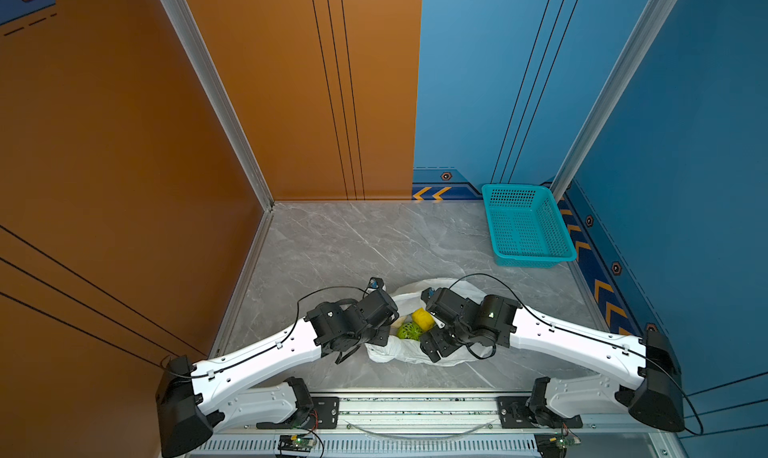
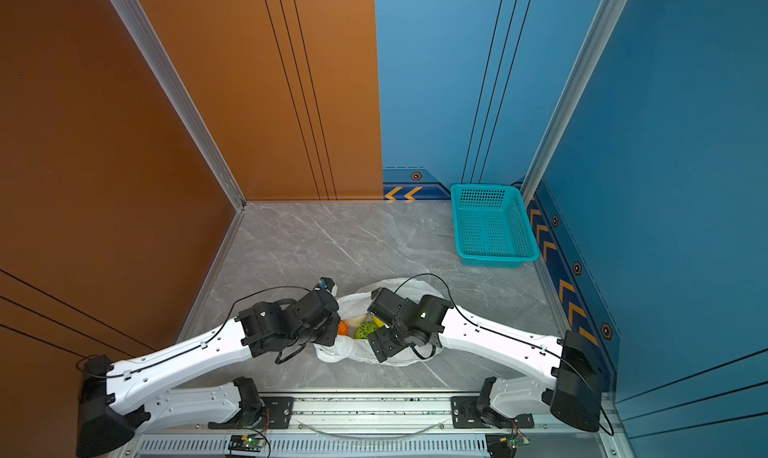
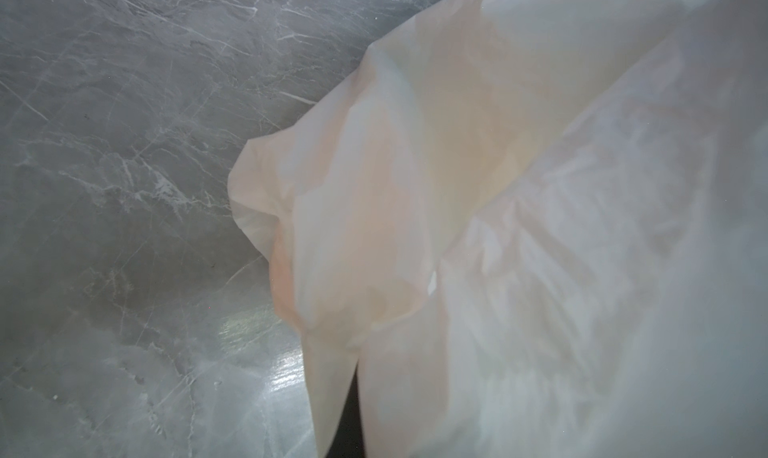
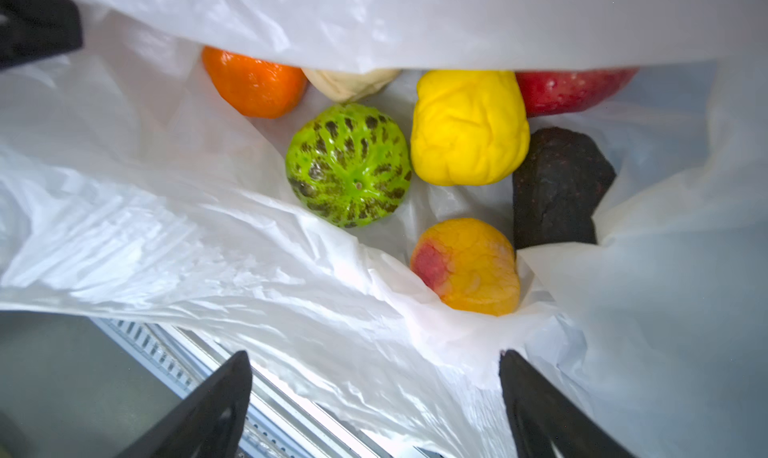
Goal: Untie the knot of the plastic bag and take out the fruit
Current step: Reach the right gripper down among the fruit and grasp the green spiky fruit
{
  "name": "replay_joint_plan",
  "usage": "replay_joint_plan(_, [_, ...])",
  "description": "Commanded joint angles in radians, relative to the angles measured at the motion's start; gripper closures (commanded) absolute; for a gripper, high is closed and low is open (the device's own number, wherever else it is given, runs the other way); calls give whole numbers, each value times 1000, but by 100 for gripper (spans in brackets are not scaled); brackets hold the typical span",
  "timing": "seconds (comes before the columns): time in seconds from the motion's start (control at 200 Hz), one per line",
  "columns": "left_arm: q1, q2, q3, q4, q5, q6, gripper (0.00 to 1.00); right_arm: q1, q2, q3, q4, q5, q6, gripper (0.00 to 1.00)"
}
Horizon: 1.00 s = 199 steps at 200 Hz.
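Presently, in both top views the plastic bag [image 1: 399, 354] lies on the grey marble-patterned table [image 1: 332, 248], at the near centre, between the two arms. It is thin, crinkled, translucent white film, and its mouth stands open upward. In a top view a wrinkled yellow lemon [image 1: 423, 319] and a green striped melon ball [image 1: 408, 330] show inside. In a top view a glossy orange [image 2: 342, 328] and a cream knobbly fruit [image 2: 353, 322] show to their left. The left gripper [image 1: 386, 335] sits at the bag's left rim, and the right gripper [image 1: 430, 348] is over its right side. A teal perforated rectangular basket [image 1: 528, 264] stands at the far right corner, well apart from the bag.

Left wrist view: blurred white film fills most of the frame, rising from the table toward the camera. The left gripper itself is hidden. It is fully closed, and the film appears drawn up into it.

Right wrist view: the black fingers [image 4: 208, 414] of the right gripper stand wide apart and grasp nothing. Loose film of the bag's rim lies just past their tips. Contents of the bag:
- melon ball [image 4: 348, 165], round and ribbed, touching the lemon [image 4: 469, 128]
- orange [image 4: 255, 82] and cream knobbly fruit [image 4: 349, 85], partly under a fold of film
- red apple [image 4: 573, 90], also partly covered
- dark rough avocado [image 4: 557, 186], beside the lemon
- yellow-orange fruit [image 4: 467, 267] with a red blush, against the rim
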<state>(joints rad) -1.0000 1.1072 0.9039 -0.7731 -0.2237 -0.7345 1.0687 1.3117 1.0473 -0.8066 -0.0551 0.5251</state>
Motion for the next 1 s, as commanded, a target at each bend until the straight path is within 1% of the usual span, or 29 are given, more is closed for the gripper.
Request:
replay_joint_plan(0.0, [-15, -7, 15, 4, -2, -1, 100, -4, 35, 0, 107, -48, 62, 14])
replay_joint_plan(0.125, [-21, -28, 12, 9, -19, -10, 100, -3, 77, -43, 250, -52, 120, 19])
replay_joint_plan(0.205, [-21, -42, 13, 15, -33, -14, 100, 11, 90, -77, 325, -22, 143, 22])
replay_joint_plan(0.26, [-19, -52, 12, 24, -41, -15, 100, 22, 104, -85, 329, 15, 140, 22])
replay_joint_plan(0.34, [-15, -63, 15, 36, -49, -19, 100, 29, 123, -98, 330, 28, 138, 23])
replay_joint_plan(0.561, [-15, -103, 0, 76, -60, -11, 100, 22, 172, -114, 330, 7, 147, 24])
replay_joint_plan(0.641, [-14, -109, -17, 81, -38, -5, 100, 7, 184, -95, 330, 22, 140, 23])
replay_joint_plan(0.811, [-21, -96, -66, 77, 62, -33, 100, -36, 228, -33, 330, 43, 131, 21])
replay_joint_plan(0.991, [-27, -89, -79, 43, 82, -34, 100, -47, 274, 0, 348, 11, 122, 21])
